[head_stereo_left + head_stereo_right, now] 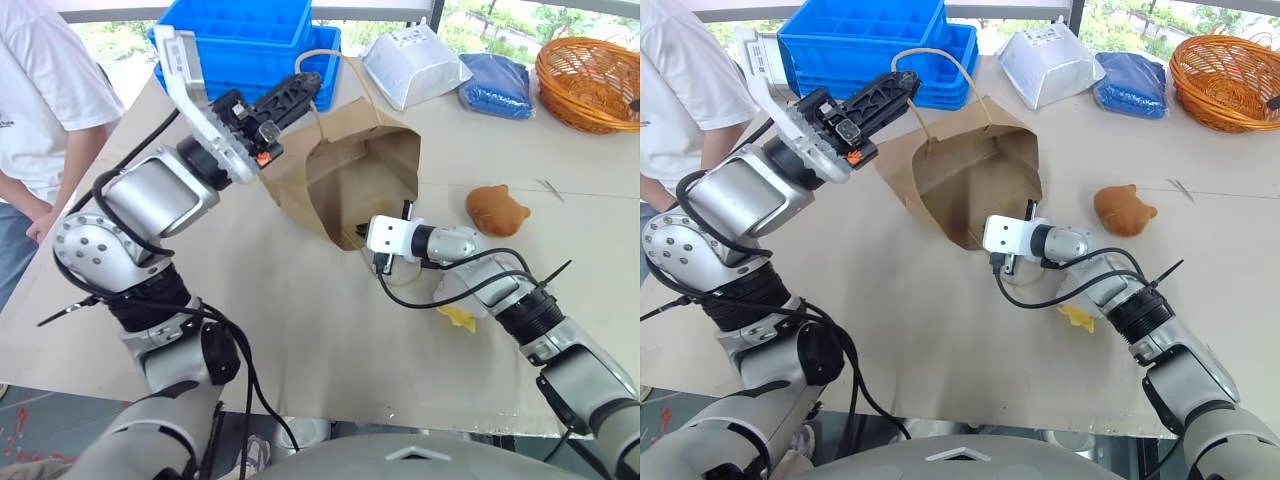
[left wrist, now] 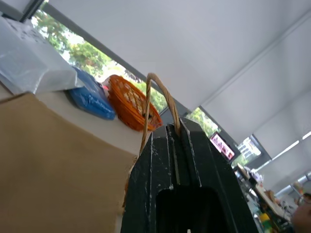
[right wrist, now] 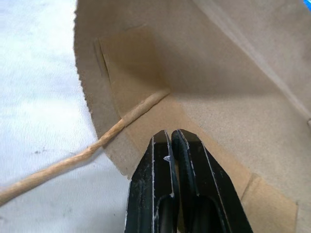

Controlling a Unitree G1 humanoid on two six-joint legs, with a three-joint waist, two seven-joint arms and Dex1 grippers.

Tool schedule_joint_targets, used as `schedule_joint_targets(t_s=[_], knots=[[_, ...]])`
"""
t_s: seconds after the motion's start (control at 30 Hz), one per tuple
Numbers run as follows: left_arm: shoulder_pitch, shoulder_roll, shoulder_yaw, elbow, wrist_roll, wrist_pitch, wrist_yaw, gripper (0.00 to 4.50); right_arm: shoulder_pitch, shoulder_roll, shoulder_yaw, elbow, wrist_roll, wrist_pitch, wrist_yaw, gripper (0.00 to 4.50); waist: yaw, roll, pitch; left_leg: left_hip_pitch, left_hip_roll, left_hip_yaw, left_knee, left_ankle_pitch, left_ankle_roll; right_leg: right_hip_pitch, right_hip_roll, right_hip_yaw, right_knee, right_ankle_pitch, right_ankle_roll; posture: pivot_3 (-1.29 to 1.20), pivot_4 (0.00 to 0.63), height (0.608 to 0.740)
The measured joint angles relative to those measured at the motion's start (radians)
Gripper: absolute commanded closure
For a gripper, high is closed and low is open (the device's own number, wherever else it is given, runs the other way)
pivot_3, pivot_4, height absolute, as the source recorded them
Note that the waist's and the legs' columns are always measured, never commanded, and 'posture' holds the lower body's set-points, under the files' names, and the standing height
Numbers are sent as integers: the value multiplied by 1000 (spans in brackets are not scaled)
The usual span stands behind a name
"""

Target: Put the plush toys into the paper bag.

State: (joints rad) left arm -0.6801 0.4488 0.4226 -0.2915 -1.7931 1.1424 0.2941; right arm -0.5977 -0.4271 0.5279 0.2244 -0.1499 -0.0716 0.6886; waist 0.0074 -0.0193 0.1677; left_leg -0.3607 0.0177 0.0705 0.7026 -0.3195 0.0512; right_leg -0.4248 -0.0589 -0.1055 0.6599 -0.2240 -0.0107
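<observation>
Table (image 1: 300,330): paper bag (image 1: 350,165) open; brown plush toy (image 1: 496,210) outside.

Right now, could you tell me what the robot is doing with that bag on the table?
The left gripper is shut on a cord handle of the paper bag, holding it up so the mouth faces the robot. The right gripper, jaws shut, is at the lower lip of the bag's mouth. The brown toy lies on the table to the bag's right, not yet bagged. A person stands at the table's left edge.
</observation>
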Motion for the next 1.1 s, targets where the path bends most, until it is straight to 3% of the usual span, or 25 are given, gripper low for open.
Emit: schedule_joint_targets(t_s=[0.1, 0.23, 0.27, 0.37, 0.5, 0.6, 0.7, 0.87, 0.93, 0.97, 1.1], knots=[[52, 76, -47, -29, -27, -30, 6, 4500, -1, -2, -47, -7, 51, -17, 58, 4473, 0, 0, 0, 0, 0, 0, 0, 0, 0, 0, 0, 0, 0, 0, 0, 0, 150, 740], [105, 97, -112, -60, 7, -90, -8, 4500, 1, -29, -111, -79, 124, 40, 147, 4473, 5, 0, 0, -1, 0, 0, 0, 0, 0, 0, 0, 0, -1, 0, 0, 0, 150, 740], [112, 97, -123, -65, 20, -106, -9, 4500, 1, -43, -127, -112, 148, 73, 171, 4238, 6, 0, 0, -1, 0, 0, 0, 0, 0, 0, 0, 0, -1, 0, 0, 0, 150, 740], [129, 104, -136, -75, 46, -145, -24, 4500, 26, -83, -191, -225, 217, 163, 209, 3184, 7, 0, 0, -1, 0, -1, 0, 0, 0, 0, 0, -1, -1, 0, 0, 0, 150, 740], [148, 121, -154, -82, 64, -177, -48, 4500, 101, -164, -303, -409, 340, 357, 234, 1308, 8, 1, 1, -2, 0, -1, -1, 0, 0, 0, 0, -1, -2, 0, 0, 0, 150, 740], [154, 141, -167, -85, 75, -192, -78, 4500, 221, -295, -510, -639, 533, 633, 221, 52, 16, 2, 2, -3, 0, -2, -1, 0, 0, 0, -1, -2, -2, 0, 0, 0, 150, 740], [168, 159, -172, -87, 88, -201, -110, 4500, 331, -365, -744, -811, 690, 879, 151, 52, 14, 1, 2, -2, 0, -2, -2, 0, 0, 0, -1, -1, -2, 0, 0, 0, 150, 740], [176, 173, -194, -92, 119, -208, -154, 4500, 427, -298, -871, -937, 837, 1051, 19, 52, 8, 1, 2, -1, 0, -2, -3, 0, 0, 0, 0, 0, -2, 0, 0, 0, 150, 740], [175, 173, -206, -93, 139, -209, -177, 4500, 424, -258, -877, -968, 877, 1052, -15, 52, 8, 1, 2, -1, 0, -1, -3, 0, 0, 0, 1, 1, -2, 0, 0, 0, 150, 740], [166, 174, -236, -94, 168, -208, -208, 4500, 401, -210, -844, -978, 891, 1039, -48, 52, 8, 1, 2, -1, -1, -1, -3, 0, 0, 0, 1, 1, -2, 0, 0, 0, 150, 740], [109, 185, -276, -104, 230, -206, -272, 4500, 344, -187, -720, -962, 871, 988, -68, 52, 8, 0, 3, -1, -1, -1, -3, 0, 0, 0, 2, 1, -3, 0, 0, 0, 150, 740]])
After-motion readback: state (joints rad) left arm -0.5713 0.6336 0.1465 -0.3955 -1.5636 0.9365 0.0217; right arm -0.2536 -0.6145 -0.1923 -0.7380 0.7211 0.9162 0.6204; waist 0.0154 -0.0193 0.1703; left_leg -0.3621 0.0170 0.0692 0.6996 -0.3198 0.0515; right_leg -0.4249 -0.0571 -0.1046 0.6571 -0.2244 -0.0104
